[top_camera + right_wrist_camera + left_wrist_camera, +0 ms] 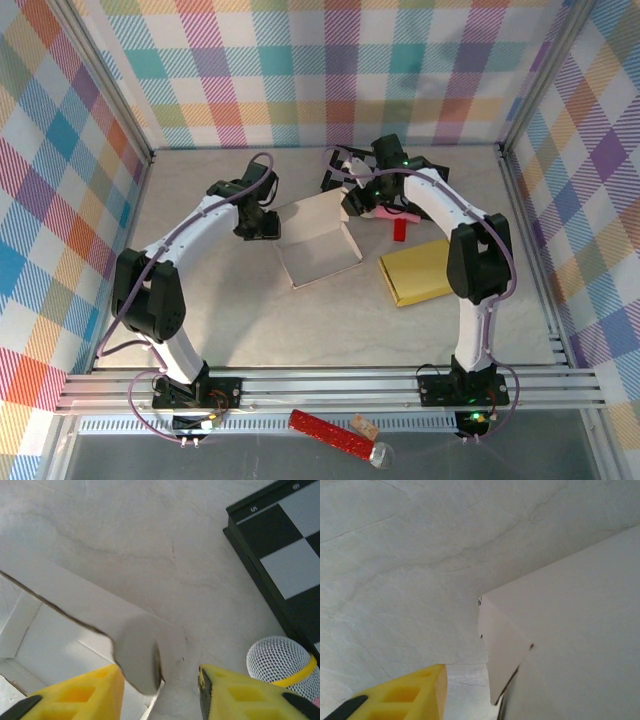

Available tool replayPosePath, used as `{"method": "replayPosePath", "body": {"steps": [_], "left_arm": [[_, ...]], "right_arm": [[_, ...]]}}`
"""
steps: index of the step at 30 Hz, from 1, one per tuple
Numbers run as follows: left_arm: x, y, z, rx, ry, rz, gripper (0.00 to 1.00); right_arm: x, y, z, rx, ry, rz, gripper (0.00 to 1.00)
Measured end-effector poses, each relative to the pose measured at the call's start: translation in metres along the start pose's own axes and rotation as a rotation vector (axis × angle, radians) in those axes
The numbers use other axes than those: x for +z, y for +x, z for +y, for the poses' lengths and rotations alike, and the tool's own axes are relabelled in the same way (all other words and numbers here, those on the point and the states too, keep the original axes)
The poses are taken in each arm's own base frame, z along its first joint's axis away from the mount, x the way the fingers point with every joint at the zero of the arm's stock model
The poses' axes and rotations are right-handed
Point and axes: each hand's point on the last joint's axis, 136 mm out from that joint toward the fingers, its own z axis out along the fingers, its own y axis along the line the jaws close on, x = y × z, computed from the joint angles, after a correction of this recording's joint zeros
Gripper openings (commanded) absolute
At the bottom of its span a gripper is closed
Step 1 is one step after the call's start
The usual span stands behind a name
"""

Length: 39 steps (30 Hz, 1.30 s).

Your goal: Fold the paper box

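The white paper box [318,240] lies open-topped in the middle of the table with its walls partly raised. My left gripper [258,222] is at the box's back left corner. In the left wrist view one yellow finger [405,695] stands apart from a corner flap [502,645], with bare table between them; the box wall hides the other finger. My right gripper [160,690] is at the back right corner, open, and its fingers straddle a rounded flap [137,652]. The left finger is close to that flap and the right finger is apart from it.
A flat yellow packet [420,270] lies right of the box. A red piece [400,230] and a mesh-headed microphone [280,660] lie by the right gripper. A black checkered board [280,555] sits behind. A red item [330,432] lies below the rail.
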Motion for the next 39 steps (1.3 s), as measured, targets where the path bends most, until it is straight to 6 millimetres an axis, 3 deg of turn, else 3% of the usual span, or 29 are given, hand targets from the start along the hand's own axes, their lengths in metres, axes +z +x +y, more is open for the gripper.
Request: {"method": "replayPosePath", "body": {"steps": [12,23,28,33,39], "left_arm": [[0.007,-0.013,-0.008,0.005,0.021,-0.009,0.2],[0.012,-0.017,-0.011,0.019,0.022,-0.01,0.06],[0.011,-0.019,-0.011,0.018,0.024,-0.014,0.04],[0.013,-0.022,-0.012,0.018,0.023,-0.02,0.03],[0.014,-0.026,-0.013,0.017,0.024,-0.025,0.03]], "right_arm": [[0.009,-0.008,0.006,-0.025,0.004,0.005,0.23],[0.009,0.001,0.004,-0.015,0.031,0.049,0.19],[0.011,0.005,0.005,-0.019,0.05,0.074,0.23],[0.012,0.006,0.003,-0.019,0.074,0.084,0.16],[0.009,0.006,0.002,-0.017,0.091,0.093,0.17]]}}
